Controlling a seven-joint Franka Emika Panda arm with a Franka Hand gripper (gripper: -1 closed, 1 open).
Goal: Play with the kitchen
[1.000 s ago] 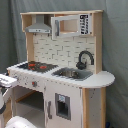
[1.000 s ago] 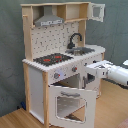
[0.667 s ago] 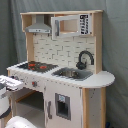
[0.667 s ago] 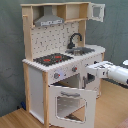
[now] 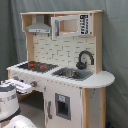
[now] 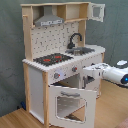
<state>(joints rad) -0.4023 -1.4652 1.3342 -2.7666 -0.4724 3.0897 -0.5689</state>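
Note:
The kitchen (image 5: 65, 55) (image 6: 55, 45) stands upright, white and light wood, with a black-red stovetop (image 5: 35, 65) (image 6: 52, 59), a black faucet (image 5: 85, 59) (image 6: 75, 40) and a grey hood (image 6: 49, 20). Its windowed oven door (image 6: 70, 102) hangs open toward the front. In the second exterior view my white arm (image 6: 117, 75) reaches in from the right. The gripper (image 6: 89, 73) is at the front panel just right of the open oven, beside the knobs. In the first exterior view the arm's white body (image 5: 7, 97) and the gripper show at the lower left.
A grey curtain (image 5: 115, 60) hangs behind the kitchen. The floor (image 6: 15, 120) is wood. The small upper cabinet door (image 6: 97, 11) stands open at the top, on the second exterior view's right. The rounded counter end (image 5: 102, 78) juts out beside the sink (image 5: 70, 73).
The arm has edged slightly closer to the kitchen's front. The oven door stays open as before.

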